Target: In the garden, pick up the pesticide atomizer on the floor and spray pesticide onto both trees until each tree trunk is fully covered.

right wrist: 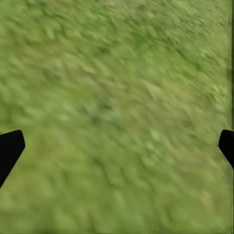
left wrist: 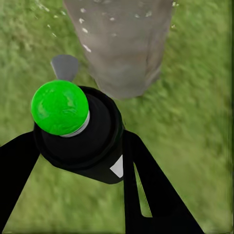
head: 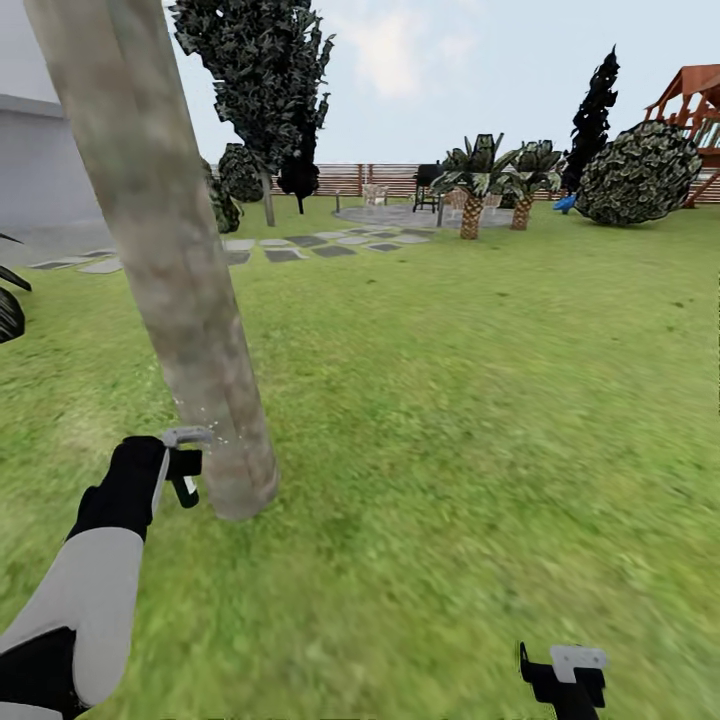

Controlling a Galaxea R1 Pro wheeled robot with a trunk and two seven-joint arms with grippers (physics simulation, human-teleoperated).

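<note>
Now the left pincer (left wrist: 80,146) clamps the pesticide atomizer (left wrist: 80,134), nozzle just beside the tree trunk (head: 170,270) base, droplets flecking the bark. Sweeping upward and around would likely cover it; the right pincer (right wrist: 117,146) hangs wide.

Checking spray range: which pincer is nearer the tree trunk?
Left. The left pincer holds the atomizer right beside the tree trunk base; the right pincer hangs open over grass, far off.
</note>
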